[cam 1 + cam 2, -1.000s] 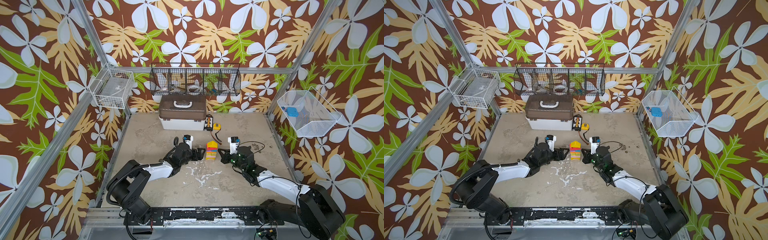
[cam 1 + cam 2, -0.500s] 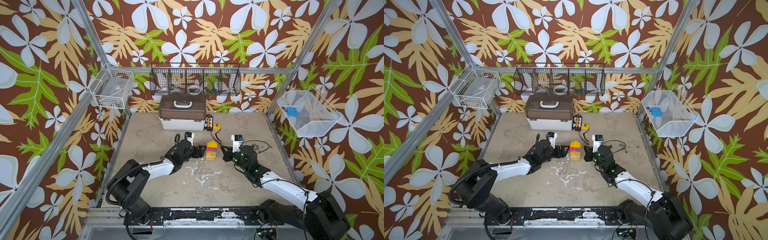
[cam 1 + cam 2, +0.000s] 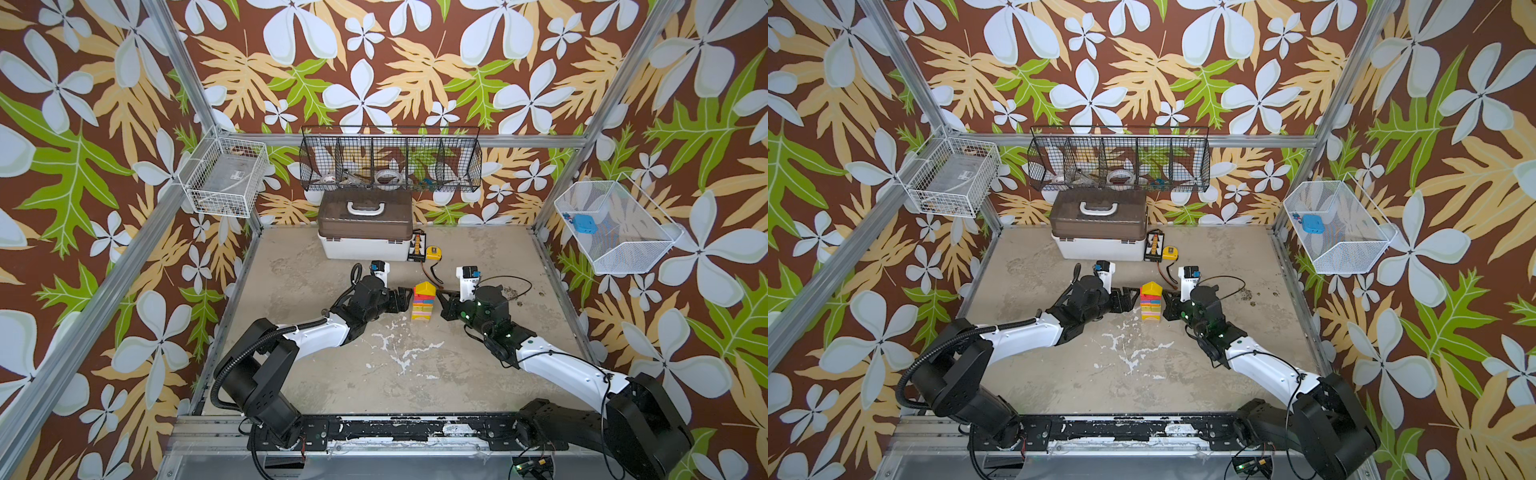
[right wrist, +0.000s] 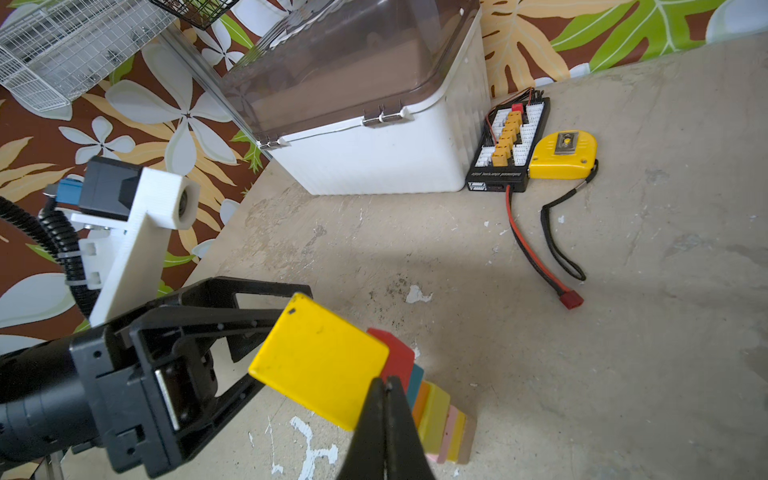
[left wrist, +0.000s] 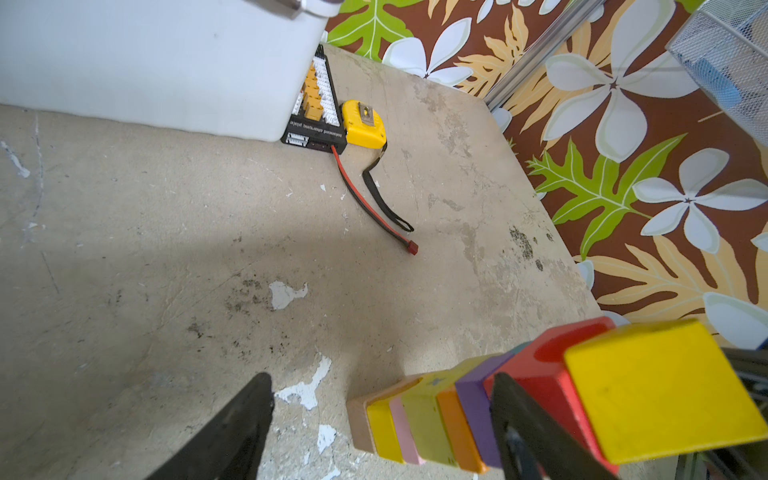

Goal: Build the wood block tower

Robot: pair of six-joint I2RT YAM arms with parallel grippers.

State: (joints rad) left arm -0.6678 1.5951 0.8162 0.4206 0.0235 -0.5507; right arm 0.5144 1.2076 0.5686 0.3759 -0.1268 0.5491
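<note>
Since the tower already wears its yellow roof, your step now is most likely a clean getaway. Pull each arm straight back along its own line, slowly, and never sweep sideways across a stack this narrow. In both top views it stands upright in the middle of the table, in front of the white box. The left gripper is just beside it on one side and the right gripper just beside it on the other. From up there you cannot tell whether either one touches it. Through the left wrist camera your left jaws stand wide apart and hold nothing. One finger hangs over bare table while the other crosses in front of the red block. The lower part of the tower shows between the two, so contact there cannot be ruled out; draw that gripper back before you turn it. Through the right wrist camera your right jaws are pressed together and empty. Their fingertips sit close against the red block just under the roof, though whether they press on it cannot be told. A closed tip like that works as a pusher, so ease it off squarely. I judge the roof and the piece beneath it to be the likeliest to slide.
</note>
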